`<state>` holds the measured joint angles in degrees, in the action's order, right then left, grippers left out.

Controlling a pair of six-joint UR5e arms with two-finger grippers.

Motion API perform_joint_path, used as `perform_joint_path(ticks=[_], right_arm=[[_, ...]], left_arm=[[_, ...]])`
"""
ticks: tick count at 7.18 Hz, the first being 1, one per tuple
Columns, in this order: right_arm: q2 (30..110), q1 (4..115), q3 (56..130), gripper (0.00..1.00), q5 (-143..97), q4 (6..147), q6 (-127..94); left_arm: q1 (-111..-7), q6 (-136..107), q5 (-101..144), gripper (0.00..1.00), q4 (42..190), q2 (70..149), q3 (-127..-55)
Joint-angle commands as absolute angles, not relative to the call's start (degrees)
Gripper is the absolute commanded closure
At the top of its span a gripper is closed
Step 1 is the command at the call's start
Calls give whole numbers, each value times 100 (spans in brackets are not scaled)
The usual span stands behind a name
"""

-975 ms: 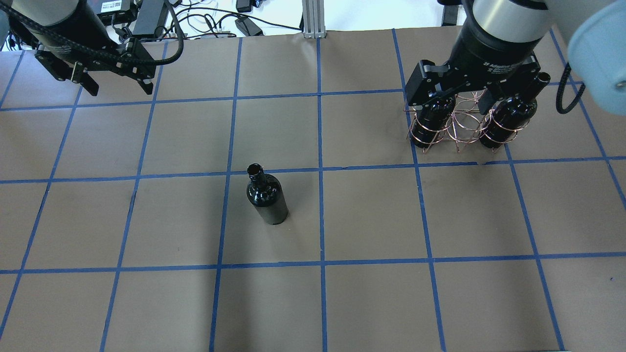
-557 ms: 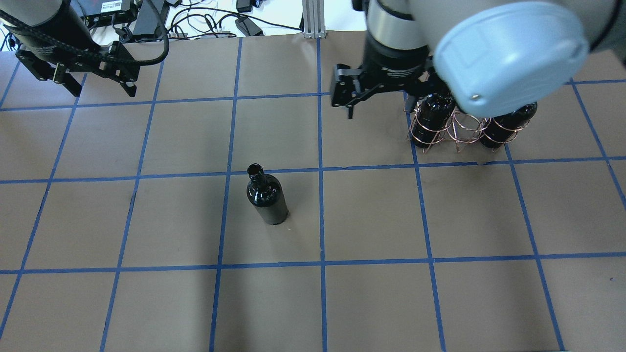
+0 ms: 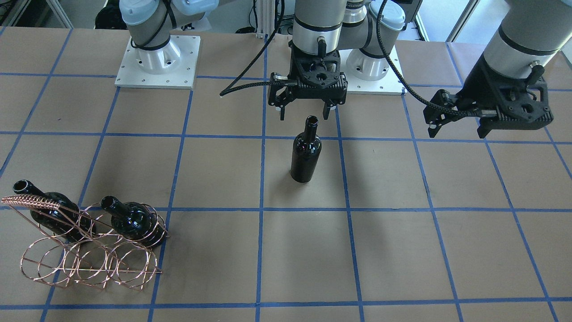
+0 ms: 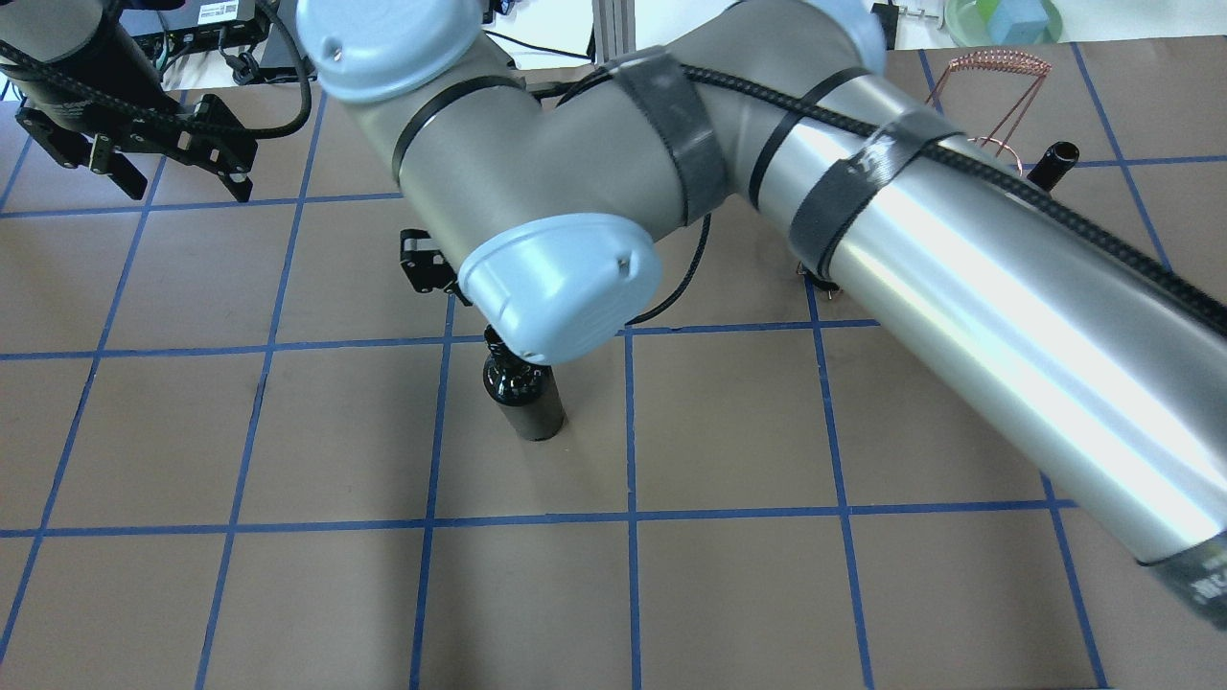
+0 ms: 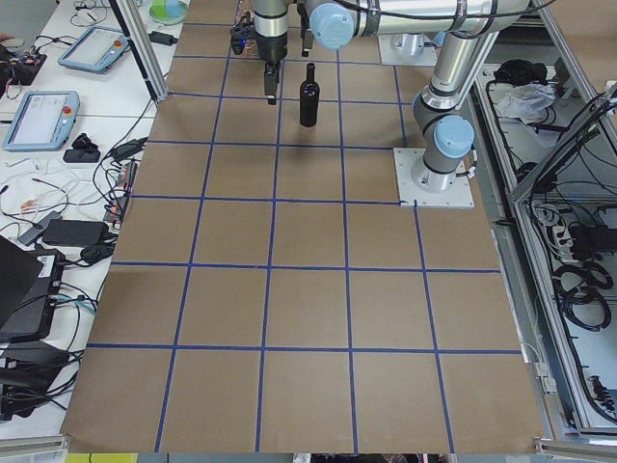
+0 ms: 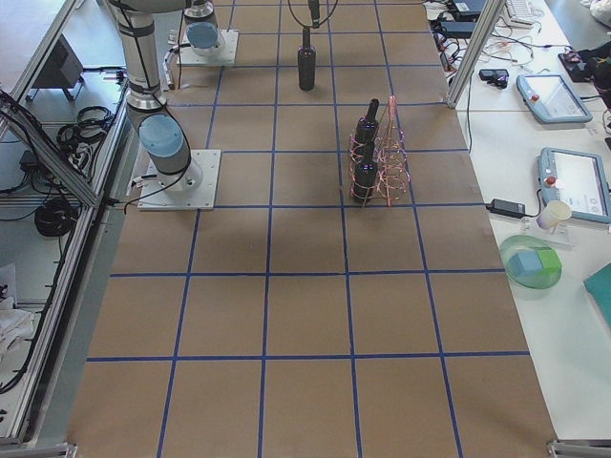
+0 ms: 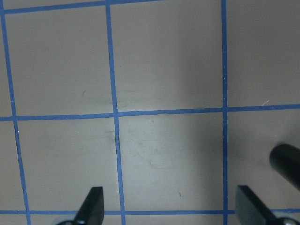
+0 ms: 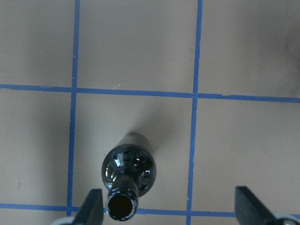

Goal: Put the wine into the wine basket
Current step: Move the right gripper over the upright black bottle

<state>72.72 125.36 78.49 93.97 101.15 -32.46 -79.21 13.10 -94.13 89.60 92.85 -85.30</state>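
Where the wine bottle [image 3: 306, 154] stands: upright and alone near the middle of the brown table [image 3: 402, 250], beside a crossing of blue tape lines [image 3: 348, 210].
Right gripper [image 3: 305, 114]: hangs directly at the bottle's 12 o'clock in the view from across the table, fingers spread wide, nothing between them but air.
Bottle against the gripper: the wrist camera looks straight down on the open mouth, low in its frame at about 7 o'clock. The mouth sits between the two fingers [image 8: 93, 204] and nearer to that one. No contact shows.
Look of the bottle: glossy near-black glass, no label, a straight round body, sloped shoulders and a long narrow neck.
Wire basket [image 3: 89, 264]: copper-coloured rings with a coiled handle, well apart at the bottle's 8 o'clock in the view from across the table. Two more dark bottles [image 3: 134, 221] lean in it.
Left gripper [image 3: 456, 133]: spread apart and empty, over bare table, well off at the bottle's 2 o'clock in the same view.
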Motion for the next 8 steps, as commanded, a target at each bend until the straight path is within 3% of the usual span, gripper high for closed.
perform_joint_path(ticks=[1, 3, 7, 8], right_arm=[[6910, 12656, 7866, 0, 9343, 10361, -3410], [6847, 12683, 8093, 2, 9308, 10327, -3323], [6847, 12683, 8174, 36, 9229, 10336, -3322], [6855, 12683, 8183, 37, 9229, 10336, -3322]], left_arm=[[-7919, 1318, -9422, 0, 9008, 9281, -8534], [-7919, 1327, -9396, 0, 9026, 9281, -8534], [-7901, 1353, -9387, 0, 9018, 9290, -8534], [-7901, 1362, -9378, 0, 9018, 9290, -8534]])
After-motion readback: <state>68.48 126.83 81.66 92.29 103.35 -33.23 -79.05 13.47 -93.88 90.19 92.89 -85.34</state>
